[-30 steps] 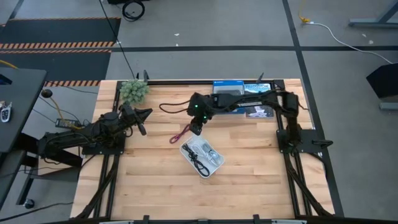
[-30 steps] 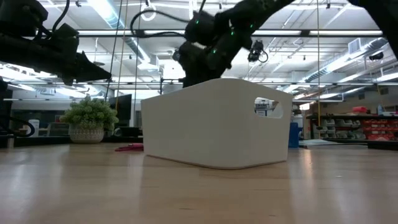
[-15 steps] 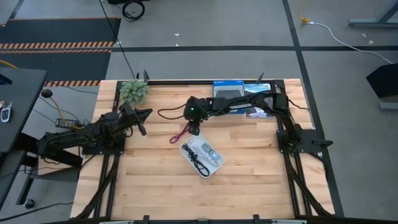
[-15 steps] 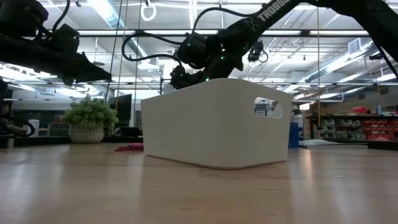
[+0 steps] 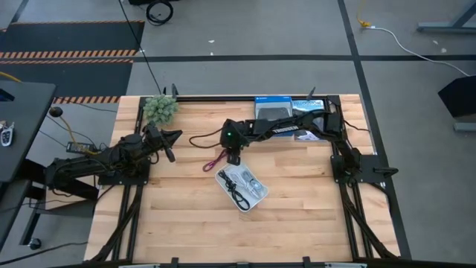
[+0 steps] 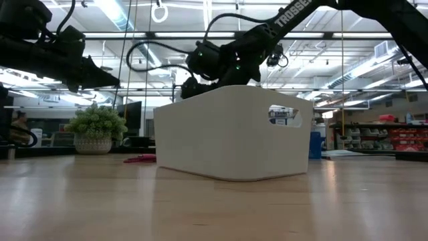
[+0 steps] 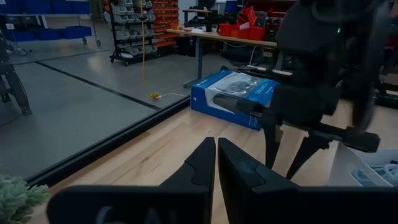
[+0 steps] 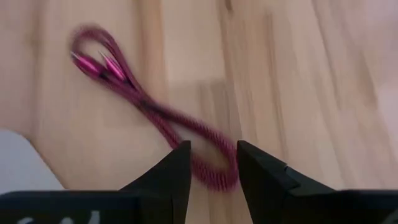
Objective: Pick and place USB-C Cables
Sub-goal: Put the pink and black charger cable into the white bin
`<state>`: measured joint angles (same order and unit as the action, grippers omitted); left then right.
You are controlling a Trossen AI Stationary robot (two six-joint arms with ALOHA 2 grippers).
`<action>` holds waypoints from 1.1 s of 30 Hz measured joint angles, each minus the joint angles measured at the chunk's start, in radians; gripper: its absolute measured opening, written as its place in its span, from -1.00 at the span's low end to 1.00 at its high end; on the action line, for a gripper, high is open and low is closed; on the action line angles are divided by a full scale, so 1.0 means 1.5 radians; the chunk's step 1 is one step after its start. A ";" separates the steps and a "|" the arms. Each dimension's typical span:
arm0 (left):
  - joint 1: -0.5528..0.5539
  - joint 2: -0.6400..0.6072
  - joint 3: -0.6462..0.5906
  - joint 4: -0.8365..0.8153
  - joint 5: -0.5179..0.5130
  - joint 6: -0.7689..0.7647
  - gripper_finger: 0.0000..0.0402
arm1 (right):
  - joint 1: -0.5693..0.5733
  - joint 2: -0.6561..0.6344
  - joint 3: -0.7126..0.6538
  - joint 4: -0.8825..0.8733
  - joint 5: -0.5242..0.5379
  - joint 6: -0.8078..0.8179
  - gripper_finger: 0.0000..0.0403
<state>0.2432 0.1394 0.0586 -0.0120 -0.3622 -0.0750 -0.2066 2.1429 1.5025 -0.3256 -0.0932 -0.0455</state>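
Observation:
The maroon cable (image 5: 216, 160) lies flat on the wood, left of the white tray (image 5: 256, 202). It also shows in the right wrist view (image 8: 155, 115) and in the low view (image 6: 139, 158). Inside the tray lie the black cable (image 5: 236, 195), the white cable (image 5: 238, 177) and the blue-grey cable (image 5: 253, 186). My right gripper (image 5: 231, 157) points down, low over the maroon cable's near end, and is open. Its fingers stand on either side of that end loop (image 8: 214, 173); I cannot tell if they touch it. My left gripper (image 5: 175, 135) waits shut above the table's left part.
Blue retail boxes (image 5: 272, 106) and a dark one (image 5: 309, 104) lie along the far edge, under the right arm. A potted plant (image 5: 160, 109) stands at the far left corner. Bare wood lies in front of the tray, toward the near edge.
My right gripper has moved toward the table's left edge and down, toward the maroon cable, and sinks behind the tray in the low view. The cable and the left arm have stayed where they were.

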 joint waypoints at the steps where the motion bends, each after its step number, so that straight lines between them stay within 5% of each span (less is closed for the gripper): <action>1: 0.000 0.000 0.000 0.000 0.000 0.000 -0.88 | 0.002 -0.001 0.000 -0.011 0.003 0.011 -0.35; 14: 0.000 0.000 0.000 0.000 0.000 0.000 -0.88 | 0.042 -0.003 0.244 -0.194 0.066 0.064 -0.38; 21: 0.000 0.000 0.000 0.000 0.000 0.000 -0.88 | 0.055 0.003 0.261 -0.179 0.065 0.189 -0.38; 27: 0.000 -0.001 0.000 -0.002 0.000 0.000 -0.88 | 0.054 0.075 0.270 -0.143 0.041 0.212 -0.38; 33: 0.000 -0.001 0.000 -0.002 0.000 0.000 -0.88 | 0.048 0.176 0.418 -0.255 -0.014 0.166 -0.37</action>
<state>0.2436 0.1375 0.0582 -0.0145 -0.3620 -0.0749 -0.1345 2.4064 2.1288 -0.7080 -0.1146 0.2030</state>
